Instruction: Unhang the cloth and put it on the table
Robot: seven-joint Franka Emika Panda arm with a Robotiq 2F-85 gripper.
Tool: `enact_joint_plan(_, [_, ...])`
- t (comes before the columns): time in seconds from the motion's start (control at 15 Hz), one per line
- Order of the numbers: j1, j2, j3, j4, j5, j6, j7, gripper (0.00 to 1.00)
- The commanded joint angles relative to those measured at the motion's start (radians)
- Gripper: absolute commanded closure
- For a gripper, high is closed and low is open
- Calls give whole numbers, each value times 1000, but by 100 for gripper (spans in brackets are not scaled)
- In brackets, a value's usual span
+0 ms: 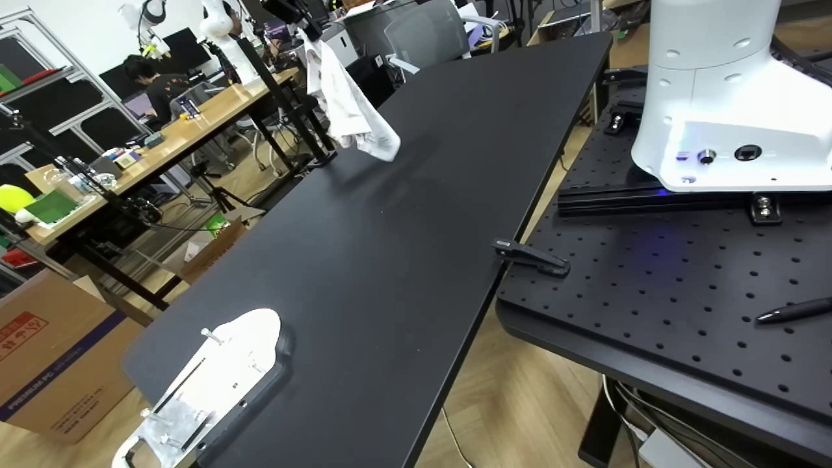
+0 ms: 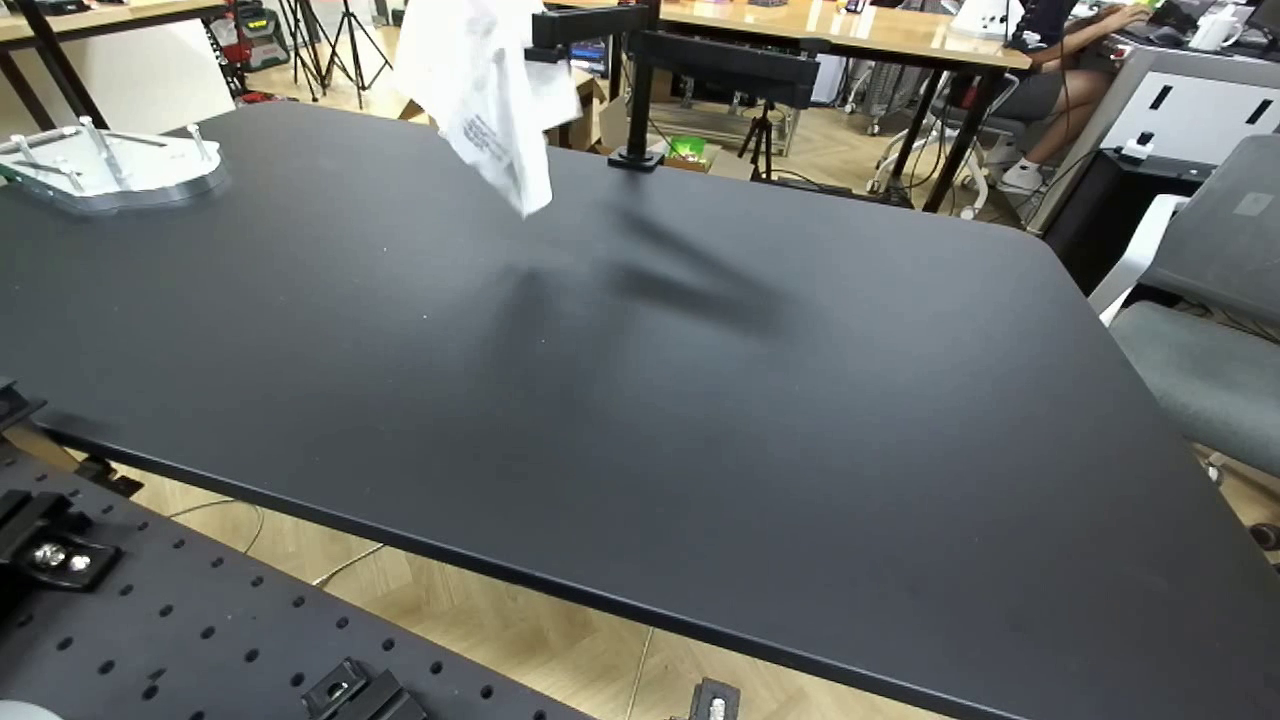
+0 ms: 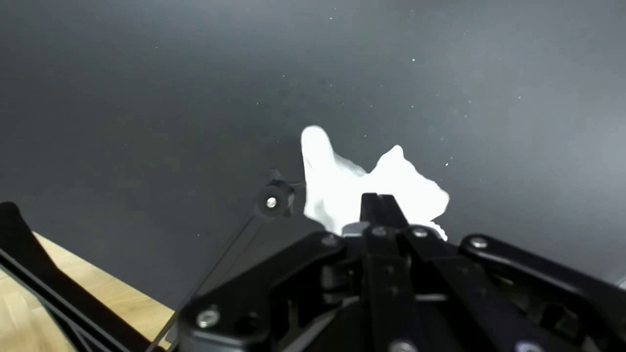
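The white cloth hangs crumpled in the air over the far side of the long black table. My gripper points down and is shut on the cloth's upper part. In an exterior view the cloth shows faint grey marks, its lowest corner above the black table; the gripper is out of that view. In the wrist view the gripper's fingertips are together over the cloth, which spreads out below them; the exact pinch is hidden. The table lies beneath.
A black stand rises from the table's far edge, its horizontal arms close to the cloth; I cannot tell whether they touch. A white oblong device with pegs lies at one table end. A black clip bridges the table edge and the perforated plate.
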Motion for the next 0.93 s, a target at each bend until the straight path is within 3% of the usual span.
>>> enact_joint_plan(0.0, [22,-43,28,-83,12,-16,-20,100])
enact_joint_plan(0.53, [20,-3,30,-217,14,19,-32,100])
enact_joint_plan(0.87, [16,47,6,-283,-90,194,45,100])
